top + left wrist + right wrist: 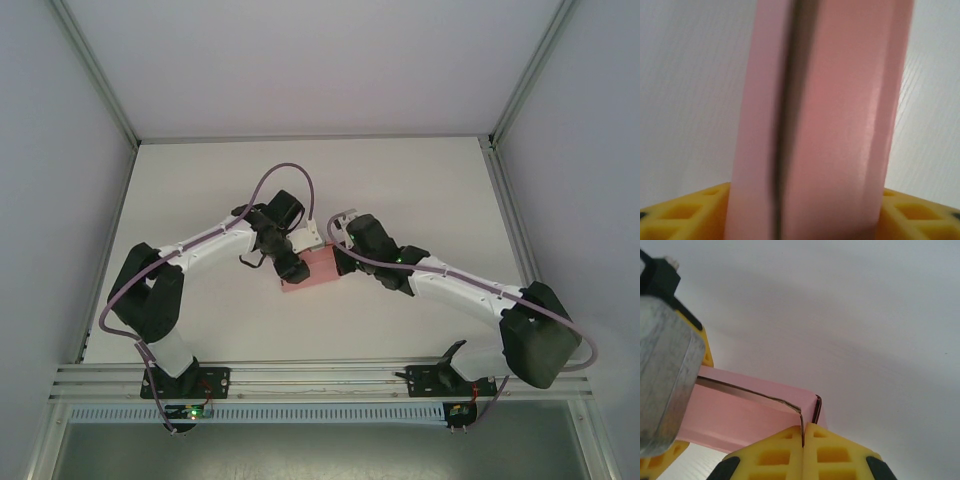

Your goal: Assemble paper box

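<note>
The plain pink thin-card paper box [312, 270] is held just above the white table top [400, 190], near its middle, between the 2 arms. It already has the form of a small flat rectangular shell. In the left wrist view the paper box [830, 125] stands on end with 1 dark slit running along its length, so a seam there looks unclosed. In the right wrist view the paper box [740, 412] shows a top panel whose edge gapes slightly at the near corner.

The left gripper [287, 262] is opening around the box: yellow waffle-patterned fingers [685, 212] sit on either side of the card. The right gripper [342, 258] meets the opposite end. Its 2 yellow pads [775, 455] are pressed together, with a thin edge of card pinched between them at the corner.

The step in hand looks like closing the last end: the body is formed and 1 flap or tab is being worked. The next move probably calls for the left gripper to close again while the right keeps its pinch on that thin edge. Force should be light, since thin card creases easily.
</note>
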